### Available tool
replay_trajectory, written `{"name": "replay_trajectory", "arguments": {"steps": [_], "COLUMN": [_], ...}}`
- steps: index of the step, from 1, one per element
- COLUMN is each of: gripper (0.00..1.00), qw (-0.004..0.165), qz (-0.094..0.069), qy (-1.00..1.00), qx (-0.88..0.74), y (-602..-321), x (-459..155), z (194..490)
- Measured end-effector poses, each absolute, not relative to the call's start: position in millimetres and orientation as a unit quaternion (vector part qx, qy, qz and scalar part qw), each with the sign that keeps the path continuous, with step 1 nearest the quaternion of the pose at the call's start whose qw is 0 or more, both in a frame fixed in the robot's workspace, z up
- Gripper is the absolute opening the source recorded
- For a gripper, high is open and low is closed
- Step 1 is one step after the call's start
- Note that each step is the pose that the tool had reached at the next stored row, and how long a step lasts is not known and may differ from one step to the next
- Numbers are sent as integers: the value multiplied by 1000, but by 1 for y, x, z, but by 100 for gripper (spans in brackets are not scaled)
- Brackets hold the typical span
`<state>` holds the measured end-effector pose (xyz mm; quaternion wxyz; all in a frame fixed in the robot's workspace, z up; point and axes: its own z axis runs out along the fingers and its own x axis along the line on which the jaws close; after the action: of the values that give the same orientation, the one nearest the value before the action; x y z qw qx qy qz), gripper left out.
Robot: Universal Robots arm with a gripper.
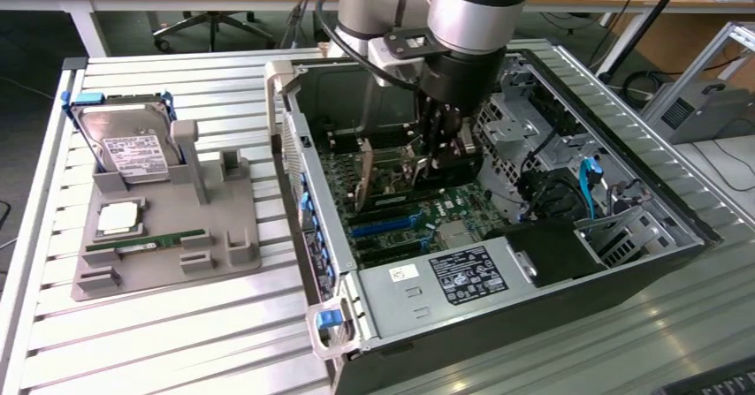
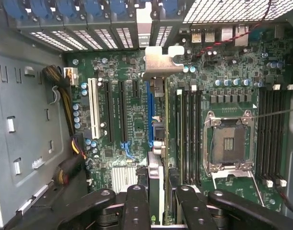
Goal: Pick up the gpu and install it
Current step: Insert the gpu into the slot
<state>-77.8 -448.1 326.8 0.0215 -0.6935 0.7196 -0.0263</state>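
Note:
My gripper (image 1: pixel 445 152) is lowered into the open computer case (image 1: pixel 660 209) and is shut on the gpu (image 1: pixel 409 172), which hangs on edge just above the motherboard (image 1: pixel 454 211). In the wrist view my gripper (image 2: pixel 160 191) clamps the gpu (image 2: pixel 155 167) between its two black fingers (image 2: pixel 136 201). The card appears edge-on, running away from me to its silver end bracket (image 2: pixel 161 61) near the case's rear slot openings. It lies along the long blue expansion slot (image 2: pixel 148 115); I cannot tell whether its edge touches the slot.
On the exterior view's left, a grey fixture (image 1: pixel 224 227) holds a hard drive (image 1: pixel 130 148), a processor chip (image 1: pixel 118 218) and a RAM stick (image 1: pixel 148 239). Inside the case are a white slot (image 2: pixel 94 108), black slots, an open CPU socket (image 2: pixel 230 143), cable bundles (image 2: pixel 64 105) and drive bays (image 1: pixel 554 183).

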Motion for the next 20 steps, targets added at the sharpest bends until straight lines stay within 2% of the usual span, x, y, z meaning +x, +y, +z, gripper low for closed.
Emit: {"name": "replay_trajectory", "arguments": {"steps": [20], "gripper": [27], "qw": [16], "qz": [-32], "qy": [719], "qx": [-694], "y": [-450], "x": [-88], "z": [315]}}
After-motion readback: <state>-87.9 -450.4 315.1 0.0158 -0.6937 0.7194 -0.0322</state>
